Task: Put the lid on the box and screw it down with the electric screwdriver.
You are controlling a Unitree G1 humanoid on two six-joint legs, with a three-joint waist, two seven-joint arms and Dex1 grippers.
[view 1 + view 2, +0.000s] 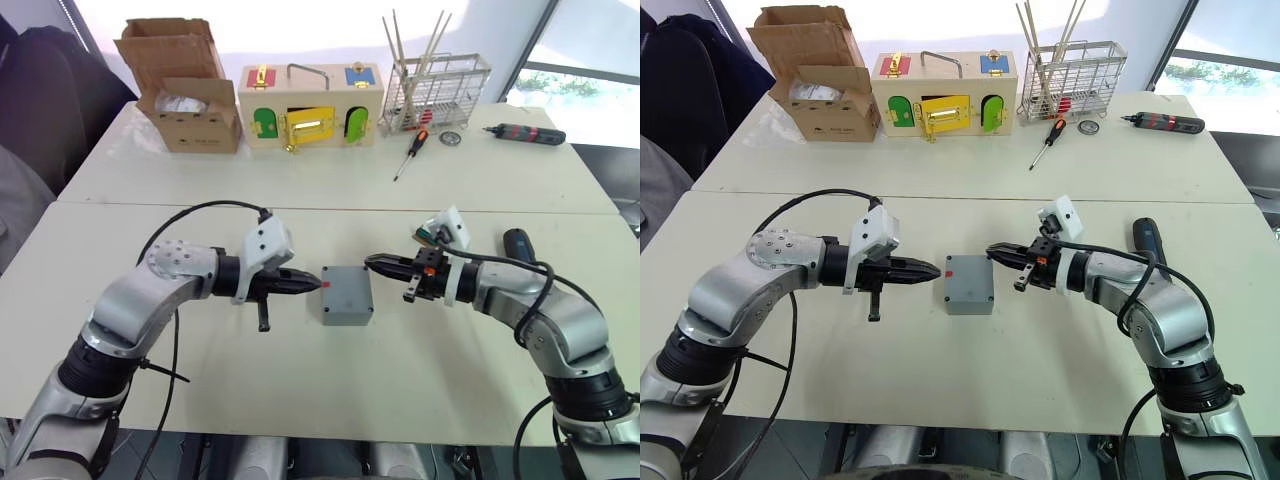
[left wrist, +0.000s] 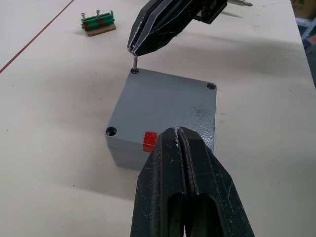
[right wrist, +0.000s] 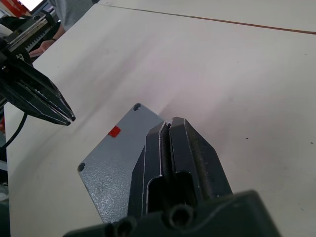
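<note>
Both end effectors are shut, right end effector (image 2: 134, 49) pinching a screw (image 2: 135, 63), hiding the lid (image 3: 116, 165) corner.

A robotics lab – pale worktables (image 1: 480, 380) (by a window) bearing a wooden latch-box (image 1: 310, 106) and hand screwdriver (image 1: 411, 153).

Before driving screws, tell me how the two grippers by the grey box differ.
Left gripper: black fingers shut on nothing, pointing at the red-marked side of the grey plastic box. Right gripper: fingers pinch a small metal screw at a corner hole. Both face the box from opposite sides.
</note>
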